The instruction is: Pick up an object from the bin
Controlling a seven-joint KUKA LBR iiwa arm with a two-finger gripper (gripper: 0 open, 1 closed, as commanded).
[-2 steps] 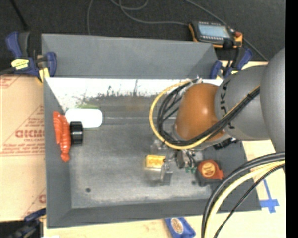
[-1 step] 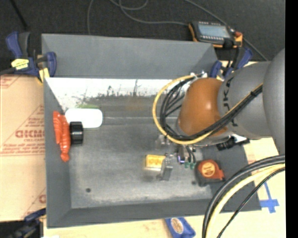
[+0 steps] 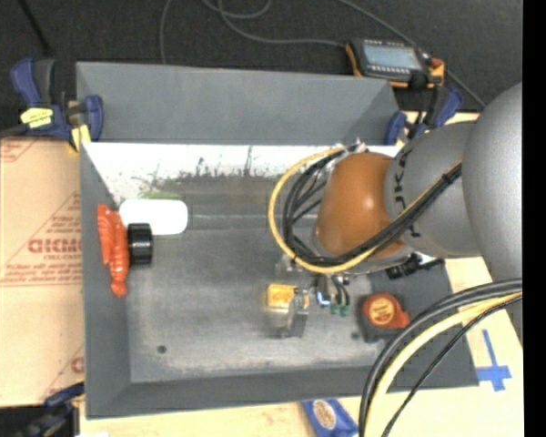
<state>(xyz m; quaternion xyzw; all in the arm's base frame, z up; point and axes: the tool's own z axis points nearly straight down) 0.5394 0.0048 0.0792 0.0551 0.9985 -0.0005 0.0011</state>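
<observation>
My gripper (image 3: 298, 315) hangs low over the bin floor, right of centre near the front, partly hidden under the arm's orange cover. A small yellow-gold block (image 3: 279, 297) lies right against its left side; whether the gripper is round the block I cannot tell. An orange and black tape measure (image 3: 382, 312) lies just to the gripper's right, by the bin's right wall.
At the bin's left wall lies a long orange plastic piece (image 3: 114, 248). Beside it a white bottle (image 3: 156, 217) with a black cap (image 3: 140, 243) lies on its side. The arm and its cables cover the bin's right part.
</observation>
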